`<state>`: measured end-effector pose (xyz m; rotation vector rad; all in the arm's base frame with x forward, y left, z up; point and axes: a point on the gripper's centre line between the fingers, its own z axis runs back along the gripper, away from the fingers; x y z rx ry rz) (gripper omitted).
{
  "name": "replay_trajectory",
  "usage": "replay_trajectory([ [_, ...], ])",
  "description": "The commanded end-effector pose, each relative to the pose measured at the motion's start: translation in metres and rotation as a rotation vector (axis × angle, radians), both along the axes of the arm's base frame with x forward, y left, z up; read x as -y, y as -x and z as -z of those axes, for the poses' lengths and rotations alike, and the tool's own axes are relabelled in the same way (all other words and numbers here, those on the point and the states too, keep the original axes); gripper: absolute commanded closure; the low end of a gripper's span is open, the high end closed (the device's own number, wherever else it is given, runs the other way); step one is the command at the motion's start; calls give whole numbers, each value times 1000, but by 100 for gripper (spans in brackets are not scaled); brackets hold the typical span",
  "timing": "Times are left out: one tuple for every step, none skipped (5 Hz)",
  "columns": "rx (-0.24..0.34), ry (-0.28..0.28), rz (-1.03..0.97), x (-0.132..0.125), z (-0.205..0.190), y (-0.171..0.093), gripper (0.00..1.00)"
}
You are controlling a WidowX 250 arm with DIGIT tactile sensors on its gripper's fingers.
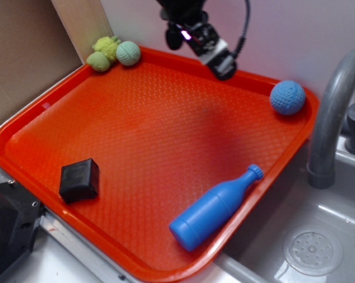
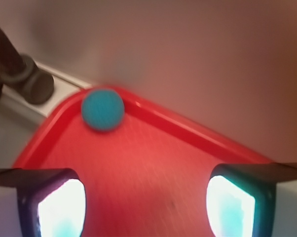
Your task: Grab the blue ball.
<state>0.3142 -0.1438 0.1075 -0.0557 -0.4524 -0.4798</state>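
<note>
Blue ball (image 1: 287, 97) sat in the far right corner of the red tray (image 1: 166, 135), against its rim. My gripper (image 2: 146, 200) hung above the tray, well apart from it, jaws spread wide and empty

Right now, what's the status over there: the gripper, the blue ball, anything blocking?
Gripper open, empty, above the tray's back edge. Blue ball free in the far corner by the faucet. Path between them clear.
</note>
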Motion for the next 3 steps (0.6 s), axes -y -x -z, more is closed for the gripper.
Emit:
replay_trajectory([
  [25,65,60,53,25,-13,0],
  [9,55,97,70,35,-11,0],
  [-9,68,68,72,43,-31,0],
])
